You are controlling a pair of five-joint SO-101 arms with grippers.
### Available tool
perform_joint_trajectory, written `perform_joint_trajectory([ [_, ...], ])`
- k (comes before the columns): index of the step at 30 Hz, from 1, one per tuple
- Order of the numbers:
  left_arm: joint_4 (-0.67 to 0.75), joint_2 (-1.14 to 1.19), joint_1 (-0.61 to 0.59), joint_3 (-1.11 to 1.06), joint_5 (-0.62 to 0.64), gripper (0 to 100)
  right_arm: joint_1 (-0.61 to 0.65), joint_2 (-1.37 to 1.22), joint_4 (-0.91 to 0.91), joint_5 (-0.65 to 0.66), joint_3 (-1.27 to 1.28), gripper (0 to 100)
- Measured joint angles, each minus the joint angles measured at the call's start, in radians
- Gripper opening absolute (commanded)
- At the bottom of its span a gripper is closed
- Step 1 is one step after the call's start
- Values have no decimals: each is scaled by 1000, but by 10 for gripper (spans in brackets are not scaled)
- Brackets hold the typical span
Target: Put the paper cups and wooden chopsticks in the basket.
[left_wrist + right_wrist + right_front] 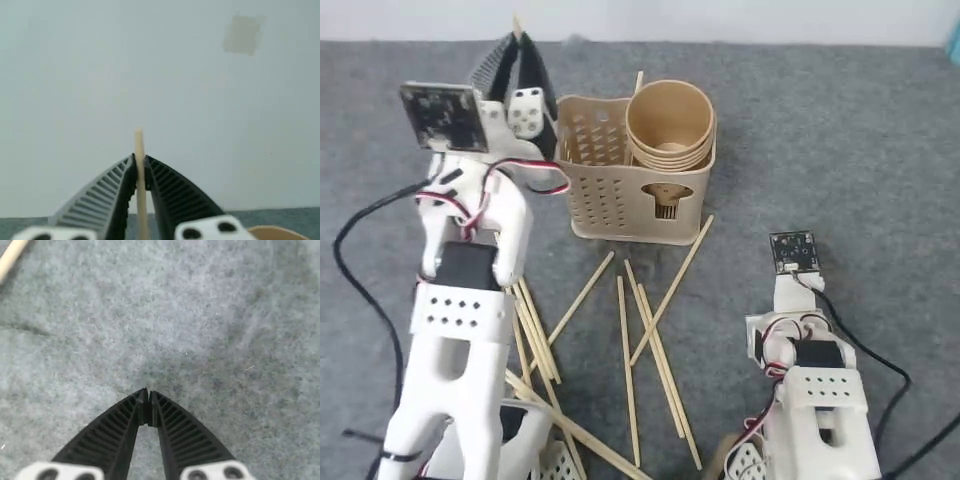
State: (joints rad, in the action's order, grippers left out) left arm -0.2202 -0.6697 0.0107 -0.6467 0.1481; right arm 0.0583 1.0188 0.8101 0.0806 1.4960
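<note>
We log: left gripper (140, 161) clamped shut on one chopstick (139, 145), whose tip pokes past the fingertips, just beside the basket (605, 200) | right gripper (148, 394) closed on nothing, above the mat (225, 315), well apart from the basket | paper cups (670, 125) stacked inside the basket | loose chopsticks (626, 360) scattered on the mat on the arms' side of the basket

High camera looks down on the basket (605, 195); left wrist's, beside it, faces the wall (160, 75); right wrist's, well apart, sits close over shared carpet (200, 315).
</note>
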Motion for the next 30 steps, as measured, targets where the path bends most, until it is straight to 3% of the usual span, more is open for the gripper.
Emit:
perform_joint_trajectory([
  [8, -235, 0, -15, 112, -9, 284, 0, 0, 0, 0, 0, 6],
  [16, -476, 0, -14, 203, 49, 185, 0, 0, 0, 0, 0, 6],
  [26, -1026, -152, -89, 213, 57, 145, 0, 0, 0, 0, 0, 6],
  [30, -1217, -201, -86, 92, -52, 145, 0, 0, 0, 0, 0, 6],
])
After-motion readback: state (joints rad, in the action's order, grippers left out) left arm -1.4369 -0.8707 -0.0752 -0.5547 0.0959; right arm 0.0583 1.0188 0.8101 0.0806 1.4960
